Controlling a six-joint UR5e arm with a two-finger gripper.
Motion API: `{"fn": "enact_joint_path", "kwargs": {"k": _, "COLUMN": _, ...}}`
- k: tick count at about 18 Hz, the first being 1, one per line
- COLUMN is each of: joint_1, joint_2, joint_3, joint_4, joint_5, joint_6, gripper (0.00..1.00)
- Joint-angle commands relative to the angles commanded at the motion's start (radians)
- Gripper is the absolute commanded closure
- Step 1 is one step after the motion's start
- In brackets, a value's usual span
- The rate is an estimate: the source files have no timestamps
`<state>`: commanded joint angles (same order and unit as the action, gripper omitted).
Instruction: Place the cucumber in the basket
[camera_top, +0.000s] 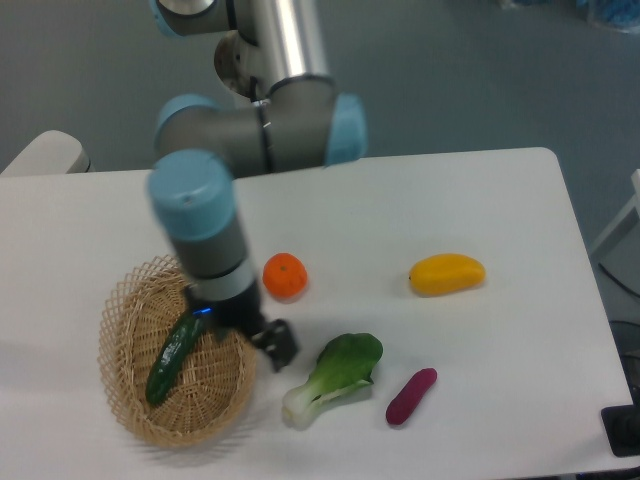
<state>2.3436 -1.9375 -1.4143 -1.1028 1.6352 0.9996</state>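
Green cucumber (175, 359) lies loose inside the basket (128, 416); the hand (272, 341) (finger spacing cannot be told) should lift clear without catching the rim.

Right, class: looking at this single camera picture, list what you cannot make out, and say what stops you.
- End effector: motion blur, and the wrist covers most of it; open or shut cannot be told.
- Basket: its right rim is hidden behind the arm.
- Cucumber: its upper tip is blurred beside the wrist.
- Arm base: hidden behind the arm.
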Motion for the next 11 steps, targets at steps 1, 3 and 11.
{"fn": "enact_joint_path", "kwargs": {"k": 1, "joint_1": 0.026, "joint_2": 0.006, "joint_3": 0.002, "joint_4": -0.014, "joint_5": -0.005, "joint_6": 0.063, "gripper": 0.00}}
{"fn": "enact_joint_path", "kwargs": {"k": 3, "joint_1": 0.081, "joint_2": 0.014, "joint_3": 0.006, "joint_4": -0.046, "joint_5": -0.008, "joint_6": 0.179, "gripper": 0.00}}
{"fn": "enact_joint_path", "kwargs": {"k": 11, "joint_1": 0.230, "joint_2": 0.042, "joint_3": 0.002, "joint_4": -0.106, "joint_5": -0.009, "joint_6": 0.554, "gripper": 0.00}}
